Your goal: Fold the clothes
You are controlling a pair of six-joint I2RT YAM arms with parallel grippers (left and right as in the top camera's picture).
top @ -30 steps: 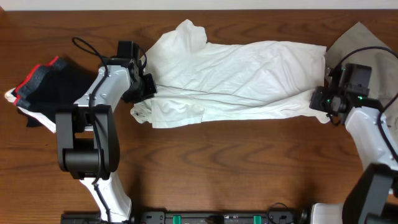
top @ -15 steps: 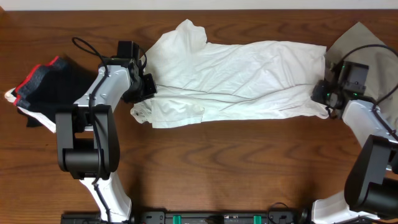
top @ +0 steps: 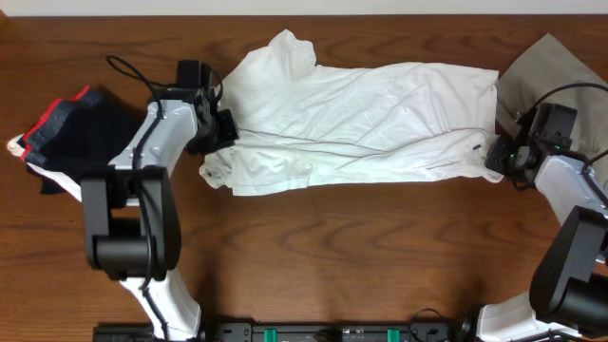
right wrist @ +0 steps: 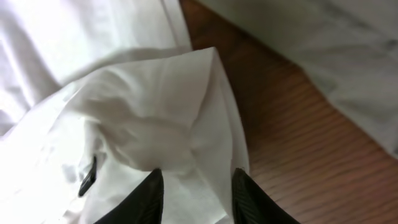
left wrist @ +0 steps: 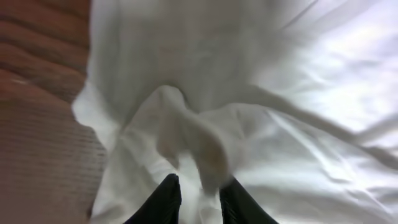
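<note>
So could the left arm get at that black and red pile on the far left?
Probably yes. The black and red pile lies on the table beside that arm, nothing between. And the left claw is holding nothing, so it needn't let go first.

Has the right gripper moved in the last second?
Yes. The right gripper shifted slightly rightward, away from the table's middle and toward the grey garment.

T-shirt [top: 370, 123] — white cloth, matt, creased | table [top: 313, 256] — wood, grained, smooth | arm shells [top: 152, 144] — white plastic, glossy
</note>
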